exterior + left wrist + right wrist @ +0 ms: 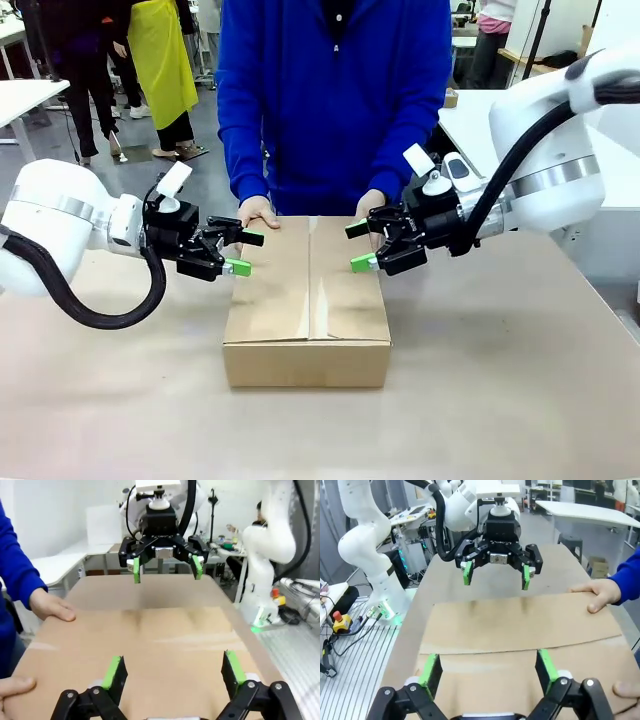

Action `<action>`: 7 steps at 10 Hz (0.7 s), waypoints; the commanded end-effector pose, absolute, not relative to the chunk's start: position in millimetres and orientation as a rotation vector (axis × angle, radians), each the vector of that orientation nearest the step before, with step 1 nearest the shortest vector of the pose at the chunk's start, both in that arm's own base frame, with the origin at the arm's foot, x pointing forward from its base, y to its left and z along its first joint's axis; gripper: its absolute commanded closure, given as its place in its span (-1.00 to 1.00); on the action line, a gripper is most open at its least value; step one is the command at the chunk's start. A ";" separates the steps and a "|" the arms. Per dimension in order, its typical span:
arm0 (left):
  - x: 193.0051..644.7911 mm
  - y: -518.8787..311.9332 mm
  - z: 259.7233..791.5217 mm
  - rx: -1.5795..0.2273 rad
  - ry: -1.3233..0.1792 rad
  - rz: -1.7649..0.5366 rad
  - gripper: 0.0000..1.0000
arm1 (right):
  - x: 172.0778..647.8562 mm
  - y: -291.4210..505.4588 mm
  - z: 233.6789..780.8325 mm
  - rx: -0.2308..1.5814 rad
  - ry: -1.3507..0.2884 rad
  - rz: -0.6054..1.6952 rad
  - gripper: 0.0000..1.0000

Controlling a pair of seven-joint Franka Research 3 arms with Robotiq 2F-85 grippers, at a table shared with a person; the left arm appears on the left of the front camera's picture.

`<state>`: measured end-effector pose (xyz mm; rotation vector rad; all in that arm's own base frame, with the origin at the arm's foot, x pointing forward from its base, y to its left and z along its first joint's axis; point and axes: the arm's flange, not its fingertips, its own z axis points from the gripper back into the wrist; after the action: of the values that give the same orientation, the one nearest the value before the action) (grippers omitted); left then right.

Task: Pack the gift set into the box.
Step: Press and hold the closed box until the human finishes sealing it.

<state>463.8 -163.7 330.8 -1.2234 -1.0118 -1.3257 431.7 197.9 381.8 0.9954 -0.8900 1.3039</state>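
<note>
The box [307, 300] sits in the middle of the table with its top flaps folded shut, the seam running away from me. The gift set is hidden. My left gripper [246, 253] hovers open at the box's left edge, and my right gripper [359, 247] hovers open over its right side. Both face each other across the lid. In the left wrist view my own gripper [173, 669] stands open above the box [150, 645], with the right gripper [165, 570] opposite. The right wrist view mirrors this: own gripper [487, 672], box [520, 625], left gripper [496, 575].
A person in a blue top stands at the far side, one hand [258, 212] on the box's far left corner and the other hand [372, 205] on its far right corner. Brown table surface [500, 380] lies free around the box.
</note>
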 end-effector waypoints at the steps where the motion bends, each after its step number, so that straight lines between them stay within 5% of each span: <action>1: 466.1 -162.8 328.8 -1.172 -1.038 -1.361 -1.00 | 434.9 200.4 371.4 1.002 -0.887 1.312 -1.00; 3: 465.0 -180.8 315.6 -0.967 -1.122 -1.443 -1.00 | 457.9 209.4 345.2 1.017 -0.956 1.355 -1.00; 7: 471.6 -189.1 302.6 -0.974 -1.045 -1.472 -1.00 | 479.5 218.2 312.5 1.009 -0.936 1.392 -1.00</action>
<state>467.6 -185.3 308.0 -0.9914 -1.0328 -1.4767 470.9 210.5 315.5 1.0309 -0.8977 1.3477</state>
